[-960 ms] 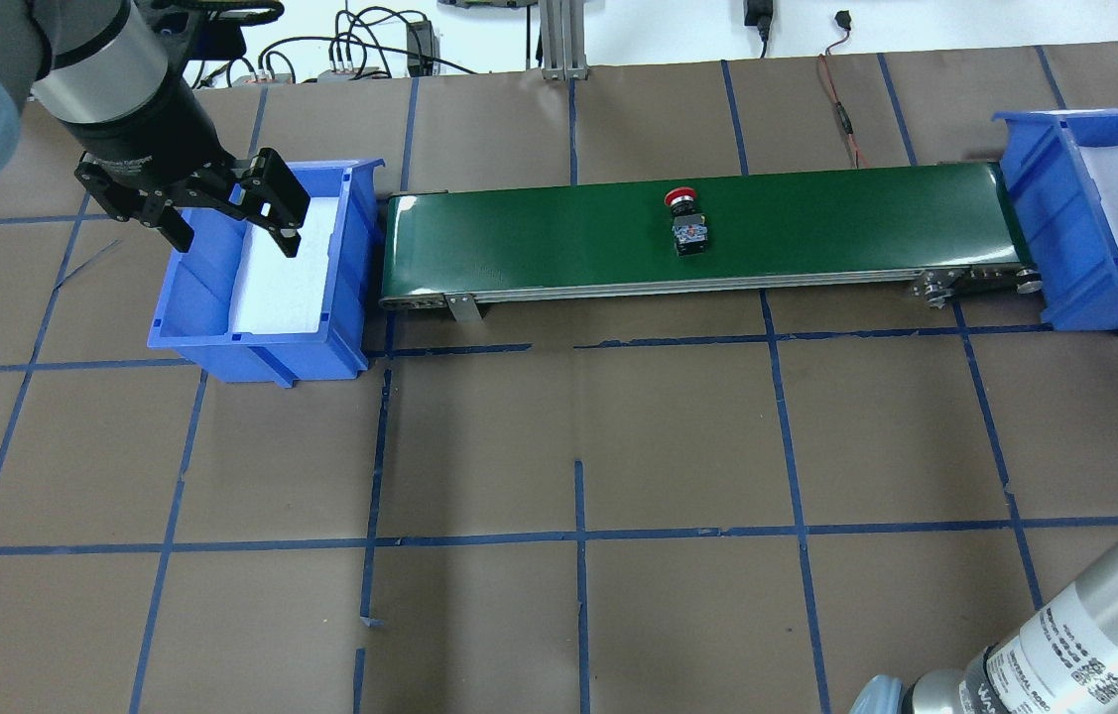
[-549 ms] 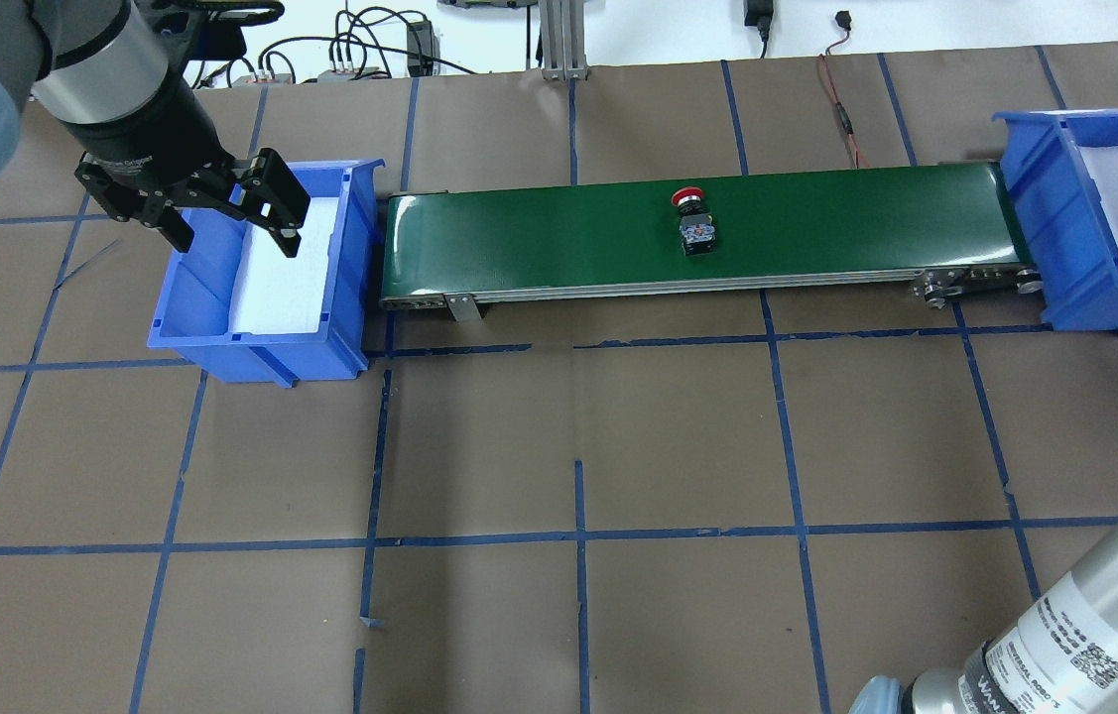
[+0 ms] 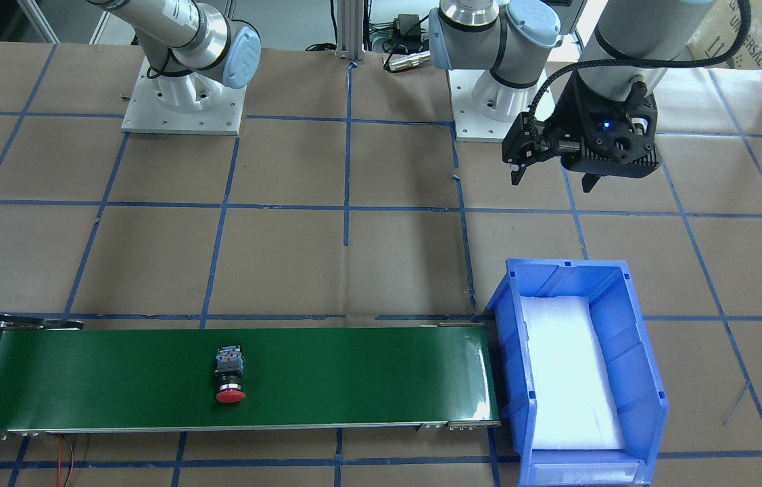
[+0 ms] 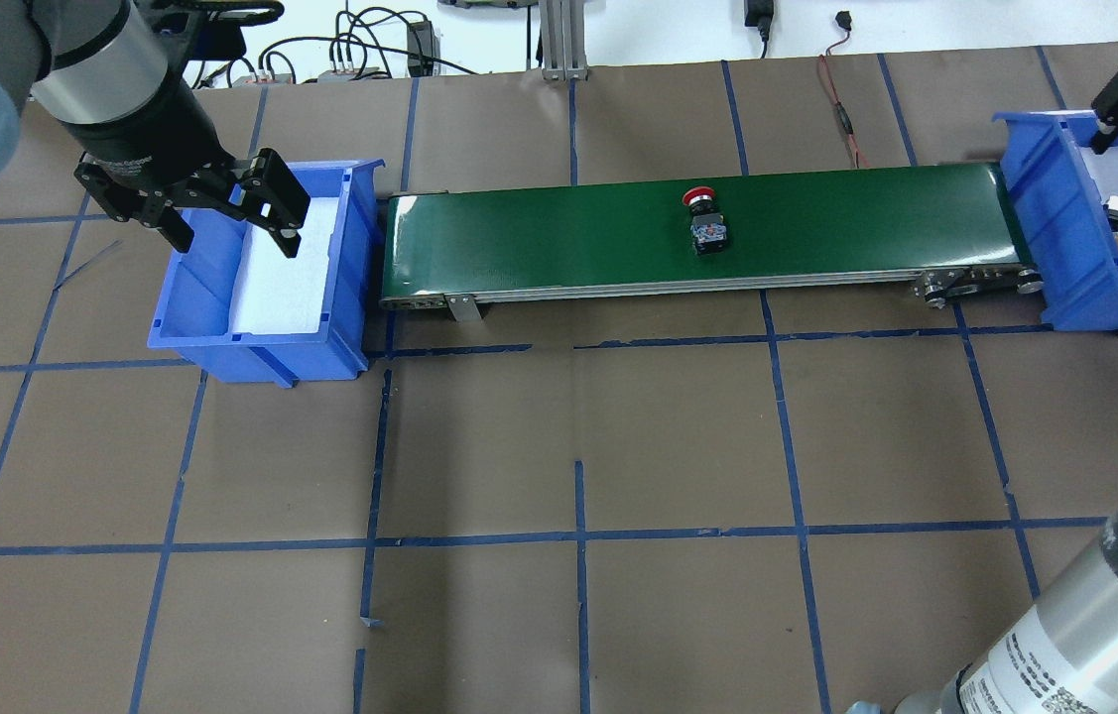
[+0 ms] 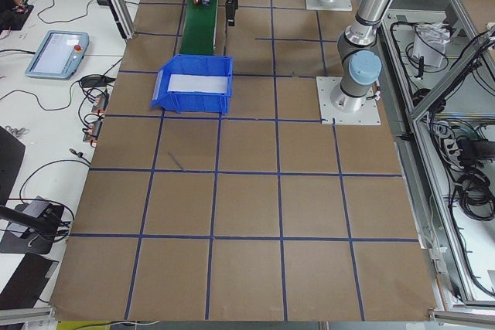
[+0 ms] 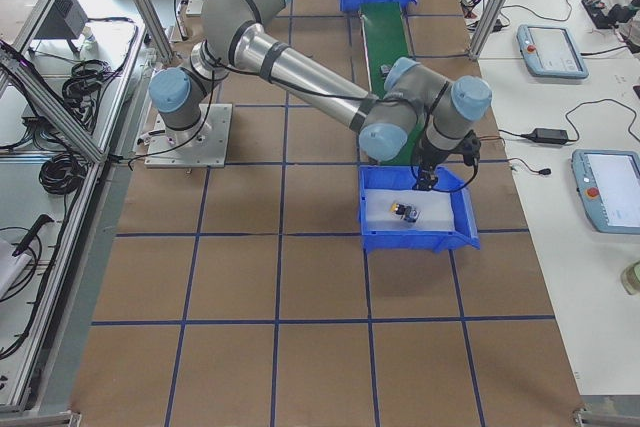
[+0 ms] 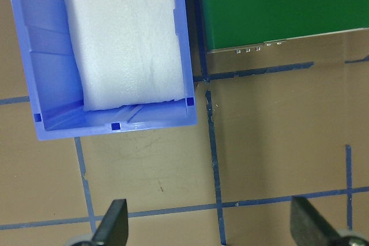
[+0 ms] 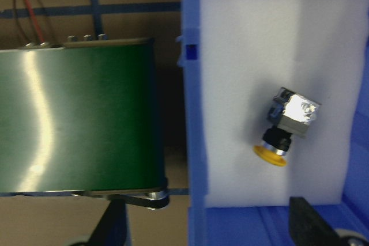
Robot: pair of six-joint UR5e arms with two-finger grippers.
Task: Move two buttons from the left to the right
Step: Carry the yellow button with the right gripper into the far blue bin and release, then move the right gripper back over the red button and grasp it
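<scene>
One camera sits behind the robot, up over its shoulders, looking forward and down across the bench, with the conveyor belt (image 4: 539, 238) running across the far half. Another faces it from the operators' edge, looking steeply down with the arm bases at the top. Those two share the belt and the left blue bin (image 3: 637, 365). Two high cameras look along the bench from either end, from far back. Each wrist camera stares straight down from close in. The left one takes in that bin's corner and the belt's end. The right one takes in the right blue bin (image 8: 193, 113), whose yellow-capped button (image 8: 282, 131) the right-end camera also catches.
</scene>
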